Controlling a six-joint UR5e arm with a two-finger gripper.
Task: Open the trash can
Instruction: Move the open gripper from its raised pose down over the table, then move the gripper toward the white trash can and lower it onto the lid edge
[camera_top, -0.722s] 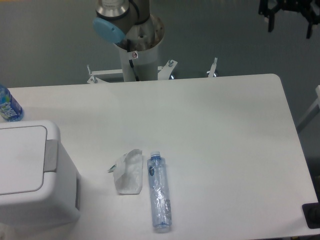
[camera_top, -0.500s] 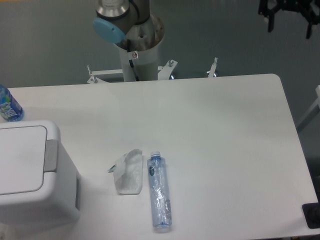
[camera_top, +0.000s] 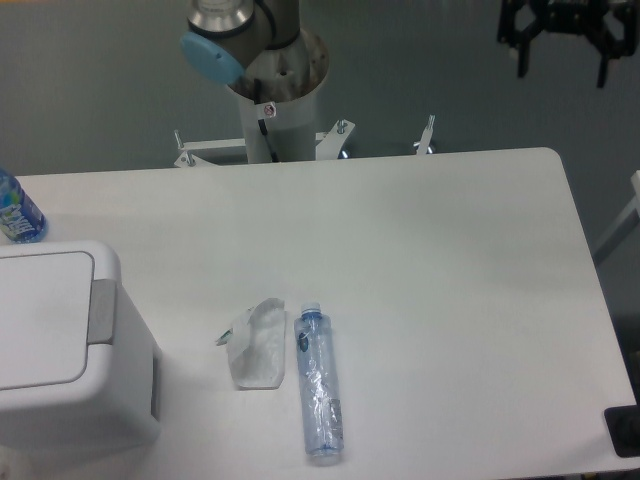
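The pincer (camera_top: 559, 55) hung at the top right of the view, above the grey floor beyond the far edge of the tabletop (camera_top: 440, 260) and well away from the trash can (camera_top: 70, 350). Its two dark fingers (camera_top: 522, 60) stood spread apart, released, with nothing between them and nothing touching them.

The trash can sat at the near left corner of the white tabletop, partly cut off by the frame. Its flat white lid lay down, and the grey push tab (camera_top: 102, 312) showed on the rim facing the middle of the tabletop.

To the right of the trash can, apart from it, lay a crumpled clear plastic wrapper (camera_top: 258, 346). Just beside the wrapper, on the side away from the trash can, lay a clear plastic bottle (camera_top: 319, 385) on its side with its cap pointing toward the far edge. Its label was too small to read.

Behind the trash can, at the left edge of the view, stood a blue-labelled bottle (camera_top: 17, 212), its print unreadable.

Beyond the tabletop's far edge rose the arm's white pedestal (camera_top: 275, 110), with a blue-capped joint (camera_top: 212, 55) above it.
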